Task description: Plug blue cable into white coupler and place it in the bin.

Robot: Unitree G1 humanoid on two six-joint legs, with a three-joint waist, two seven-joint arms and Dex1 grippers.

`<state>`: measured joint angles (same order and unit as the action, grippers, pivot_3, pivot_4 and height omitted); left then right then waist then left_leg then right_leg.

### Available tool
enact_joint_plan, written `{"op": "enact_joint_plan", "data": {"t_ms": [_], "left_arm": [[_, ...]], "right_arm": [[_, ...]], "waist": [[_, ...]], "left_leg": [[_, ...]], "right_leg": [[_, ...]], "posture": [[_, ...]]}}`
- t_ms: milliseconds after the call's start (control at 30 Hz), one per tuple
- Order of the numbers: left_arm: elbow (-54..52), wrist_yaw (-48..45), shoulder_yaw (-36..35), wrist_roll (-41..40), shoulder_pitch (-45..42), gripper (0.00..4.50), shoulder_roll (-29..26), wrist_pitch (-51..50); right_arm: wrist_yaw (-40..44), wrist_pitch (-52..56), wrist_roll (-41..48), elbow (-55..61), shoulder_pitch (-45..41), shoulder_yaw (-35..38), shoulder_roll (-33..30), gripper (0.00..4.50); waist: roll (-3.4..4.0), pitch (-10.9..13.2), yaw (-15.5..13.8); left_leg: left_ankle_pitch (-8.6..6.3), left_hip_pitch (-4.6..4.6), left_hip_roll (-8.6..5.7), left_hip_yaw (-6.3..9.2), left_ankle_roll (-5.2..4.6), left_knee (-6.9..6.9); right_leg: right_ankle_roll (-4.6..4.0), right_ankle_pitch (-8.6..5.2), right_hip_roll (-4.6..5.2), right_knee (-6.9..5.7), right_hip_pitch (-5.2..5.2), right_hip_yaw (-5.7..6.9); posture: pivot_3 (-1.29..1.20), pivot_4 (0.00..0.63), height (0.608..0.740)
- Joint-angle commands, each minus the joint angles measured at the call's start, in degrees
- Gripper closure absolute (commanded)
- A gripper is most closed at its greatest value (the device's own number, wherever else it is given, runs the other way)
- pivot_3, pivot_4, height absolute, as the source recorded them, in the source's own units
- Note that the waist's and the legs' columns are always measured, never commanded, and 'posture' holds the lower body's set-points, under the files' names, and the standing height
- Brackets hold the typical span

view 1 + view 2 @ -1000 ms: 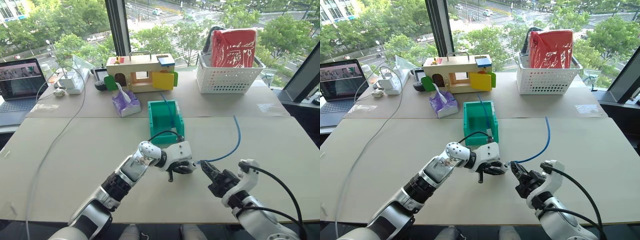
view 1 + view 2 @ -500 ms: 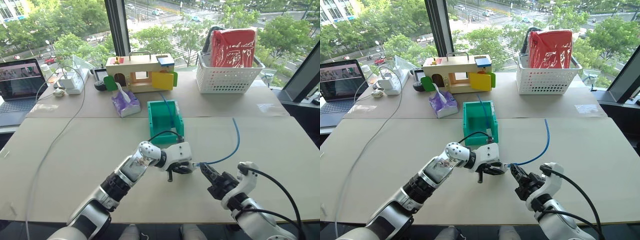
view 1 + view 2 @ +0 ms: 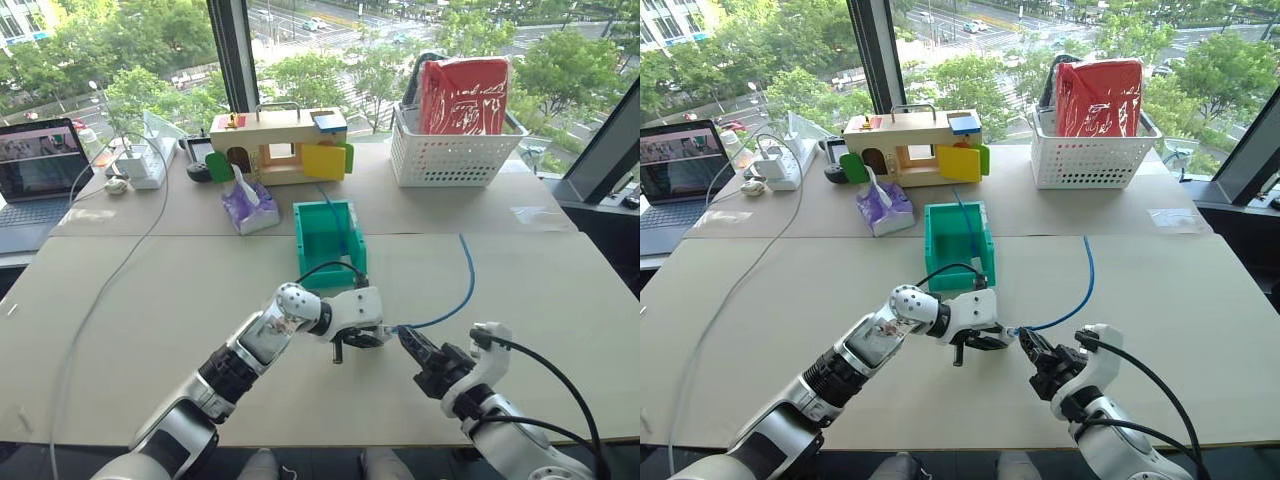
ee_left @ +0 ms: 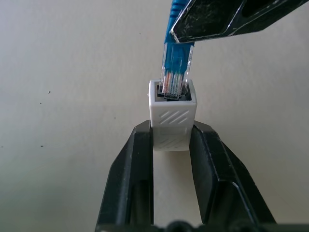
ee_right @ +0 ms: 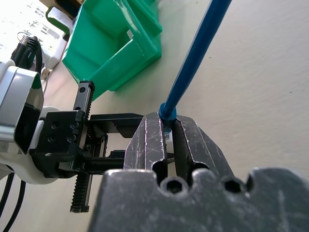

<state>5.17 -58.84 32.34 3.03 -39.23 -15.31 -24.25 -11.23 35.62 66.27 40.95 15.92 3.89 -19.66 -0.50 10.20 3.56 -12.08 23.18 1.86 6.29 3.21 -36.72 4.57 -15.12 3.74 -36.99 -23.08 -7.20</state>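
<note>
My left gripper [image 4: 172,145] is shut on the white coupler [image 4: 172,118], holding it low over the table with the socket facing my right gripper [image 3: 410,343]. My right gripper [image 5: 164,123] is shut on the blue cable [image 5: 193,63] just behind its clear plug [image 4: 175,72]. The plug's tip sits in the socket mouth, and most of its body stands outside. From there the blue cable [image 3: 462,290] loops right and back across the table. The teal bin [image 3: 325,235] stands just beyond the two grippers, with a blue cable length inside it.
A white basket [image 3: 455,155] holding a red bag stands at the back right. A wooden toy box [image 3: 280,140] and a purple tissue pack [image 3: 250,212] sit behind the bin. A laptop [image 3: 40,165], a power strip [image 3: 150,165] and a grey wire [image 3: 110,280] are at the left.
</note>
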Motion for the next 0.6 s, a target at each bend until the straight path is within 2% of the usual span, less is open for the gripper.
{"op": "enact_joint_plan", "data": {"t_ms": [33, 133, 300, 600], "left_arm": [[-1.21, -0.04, 0.55, 0.86, -0.54, 3.81, -0.15, 1.56], [-0.92, -0.22, 1.00, 1.84, -1.53, 3.81, -0.33, 3.09], [-2.87, 2.38, -3.02, -0.82, -4.01, 3.81, 4.09, -3.22], [-5.46, 2.31, -1.24, 1.20, -4.34, 3.81, 2.91, -6.00]], "right_arm": [[-0.32, 2.85, -2.31, 1.22, 0.18, -1.11, -2.25, 4.50], [-1.28, 4.55, -3.47, 2.10, -1.11, -1.98, -3.99, 4.50], [-3.69, 6.46, -2.08, 3.50, -2.20, -2.13, -4.52, 4.50], [-4.75, 8.32, -0.21, 2.58, -2.37, -1.64, -5.69, 4.50]], "waist": [[0.00, 0.00, 0.02], [-0.02, -0.01, -0.02], [-0.03, -0.01, -0.20], [-0.03, -0.01, -0.26]], "left_leg": [[0.00, 0.00, 0.00, 0.00, 0.00, 0.00], [0.00, 0.00, -0.01, 0.00, 0.00, 0.00], [0.00, 0.03, -0.02, 0.00, 0.00, -0.03], [0.00, 0.05, -0.01, 0.00, 0.00, -0.03]], "right_leg": [[0.00, 0.00, 0.00, 0.00, 0.00, 0.00], [0.00, 0.00, 0.00, 0.00, 0.02, 0.00], [0.01, 0.00, 0.00, 0.00, 0.01, 0.00], [0.00, 0.00, 0.00, 0.00, -0.01, 0.00]], "posture": [[0.00, 0.150, 0.740], [0.00, 0.150, 0.740], [0.00, 0.150, 0.740], [0.00, 0.150, 0.740]]}}
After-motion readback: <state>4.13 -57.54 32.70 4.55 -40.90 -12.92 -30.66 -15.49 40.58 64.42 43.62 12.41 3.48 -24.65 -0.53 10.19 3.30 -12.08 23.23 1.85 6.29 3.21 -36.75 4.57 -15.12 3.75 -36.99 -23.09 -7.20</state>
